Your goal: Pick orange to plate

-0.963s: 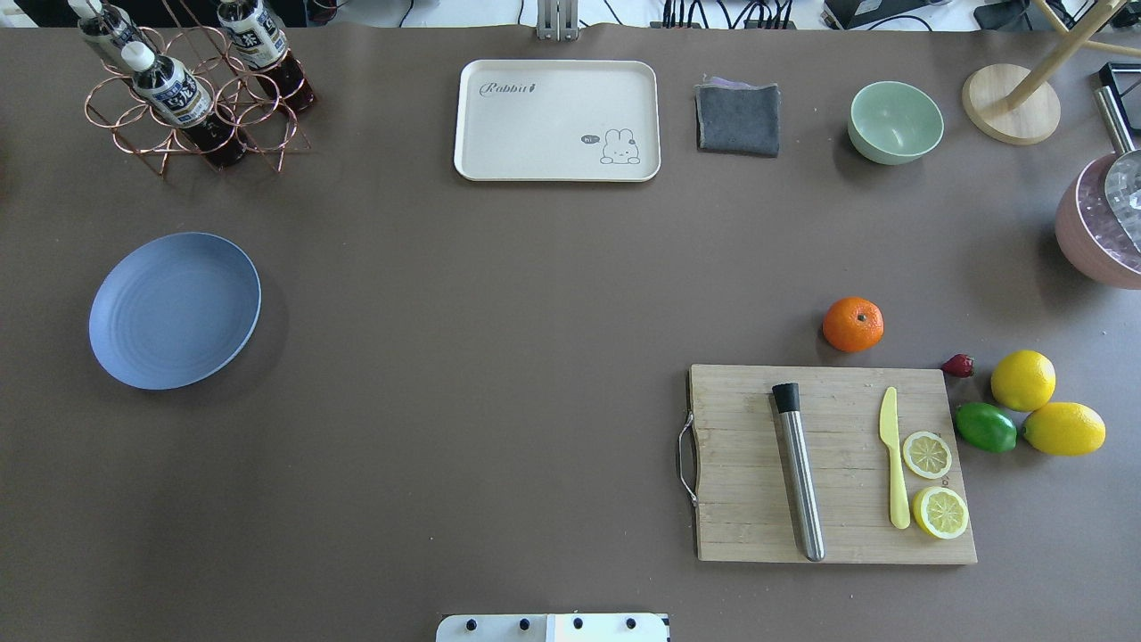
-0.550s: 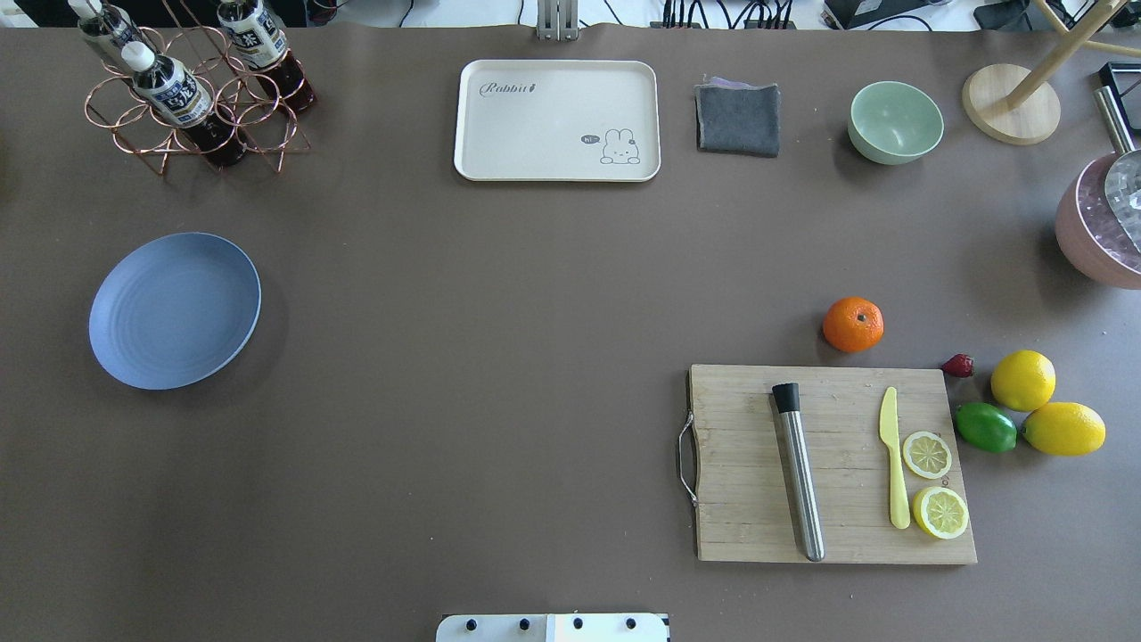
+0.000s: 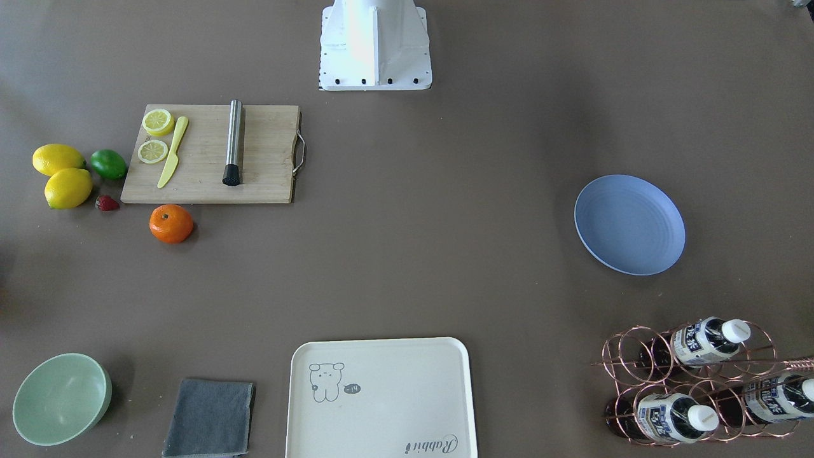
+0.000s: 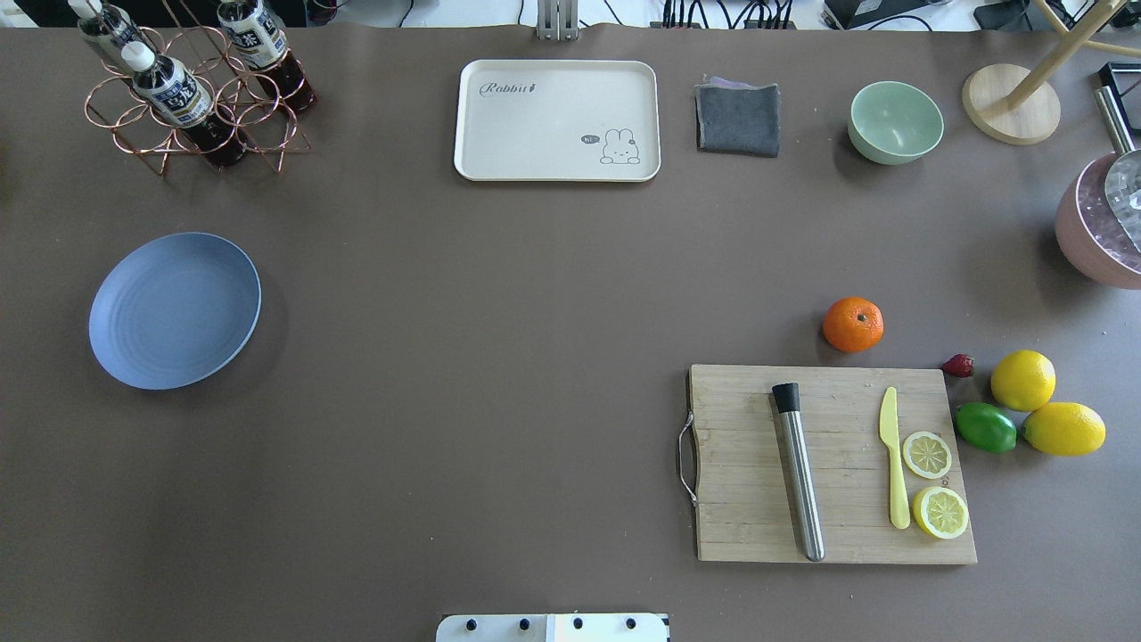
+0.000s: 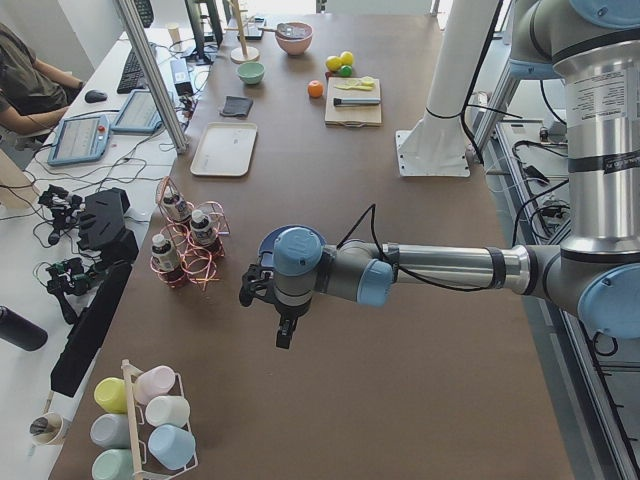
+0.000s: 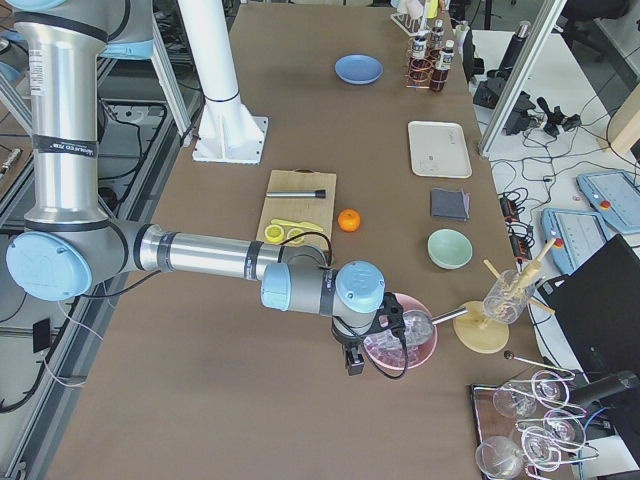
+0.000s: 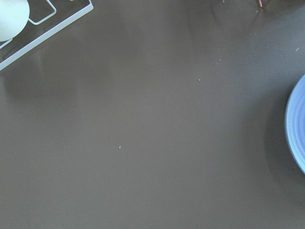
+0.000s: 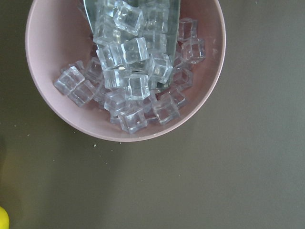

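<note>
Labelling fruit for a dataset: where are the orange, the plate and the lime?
orange (image 4: 853, 325), overhead view, middle of its top.
plate (image 4: 175, 310), overhead view, bare centre.
lime (image 4: 986, 427), overhead view, middle of its skin.

Orange (image 4: 853, 324) open above, cutting board (image 4: 740, 481) beside

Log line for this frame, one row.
orange: beside cutting board, untouched | plate: no orange yet | left hand: by plate, state unclear | right hand: over ice bowl, state unclear
</note>
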You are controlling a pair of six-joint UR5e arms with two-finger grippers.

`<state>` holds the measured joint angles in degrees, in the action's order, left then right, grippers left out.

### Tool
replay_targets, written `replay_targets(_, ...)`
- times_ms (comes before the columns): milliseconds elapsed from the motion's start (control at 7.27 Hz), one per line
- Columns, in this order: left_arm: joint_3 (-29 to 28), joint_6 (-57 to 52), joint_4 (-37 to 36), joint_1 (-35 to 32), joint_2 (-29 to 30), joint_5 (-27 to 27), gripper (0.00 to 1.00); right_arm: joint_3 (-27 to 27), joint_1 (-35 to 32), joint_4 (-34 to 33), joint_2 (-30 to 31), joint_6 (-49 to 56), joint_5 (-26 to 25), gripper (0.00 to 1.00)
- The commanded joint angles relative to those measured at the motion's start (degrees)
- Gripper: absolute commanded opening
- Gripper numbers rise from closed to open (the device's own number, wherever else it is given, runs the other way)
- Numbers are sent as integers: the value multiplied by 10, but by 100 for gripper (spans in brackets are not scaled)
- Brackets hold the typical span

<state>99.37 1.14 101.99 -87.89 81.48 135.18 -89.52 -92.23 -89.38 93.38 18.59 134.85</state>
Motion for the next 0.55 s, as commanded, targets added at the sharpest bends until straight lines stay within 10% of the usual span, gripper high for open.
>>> replay_targets(0, 1, 0, 0, 0, 0, 0, 98, 1, 0, 0, 0, 1, 2, 100)
replay_targets(413, -1, 4, -1, 0, 0, 1, 98, 1, 2, 0, 0, 2, 5, 100)
